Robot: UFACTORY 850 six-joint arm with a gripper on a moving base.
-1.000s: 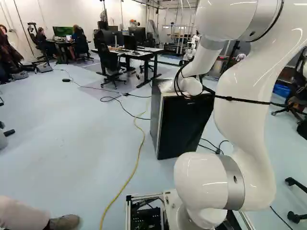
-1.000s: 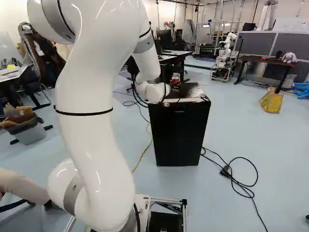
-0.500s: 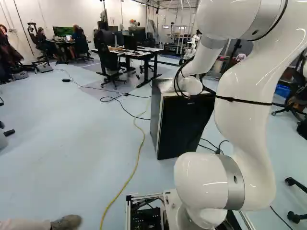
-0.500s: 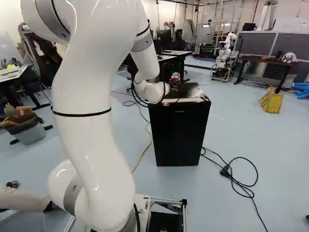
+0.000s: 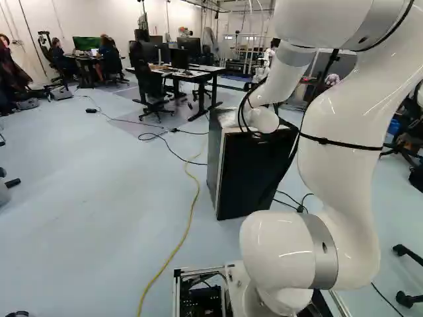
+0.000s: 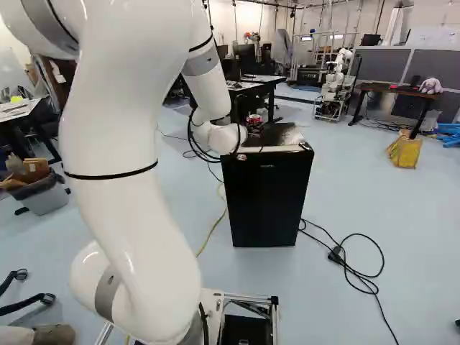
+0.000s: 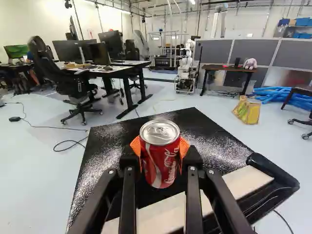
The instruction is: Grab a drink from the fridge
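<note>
In the right base view, my gripper [image 6: 252, 129] is mostly hidden behind the white wrist, over the top of the black fridge [image 6: 266, 201]. The wrist view shows the gripper [image 7: 160, 155] with its orange pads pressed on both sides of a red drink can [image 7: 161, 158]. The can is upright, over the fridge's dark top [image 7: 117, 141]; whether its base touches that top I cannot tell. A bit of the red can [image 6: 254, 121] shows beyond the wrist. The fridge door [image 5: 254, 175] looks closed.
A yellow cable [image 5: 190, 218] runs along the floor left of the fridge; a black cable [image 6: 359, 277] coils to its right. Desks [image 7: 114, 70] and an office chair [image 7: 75, 87] stand beyond, with another robot [image 7: 186, 66] farther back. A shoe [image 6: 54, 334] is beside the base.
My arm has swung slightly, its wrist and the held can shifting a little left in the right base view. The base and fridge have stayed put. A person's leg beside the base has moved back.
</note>
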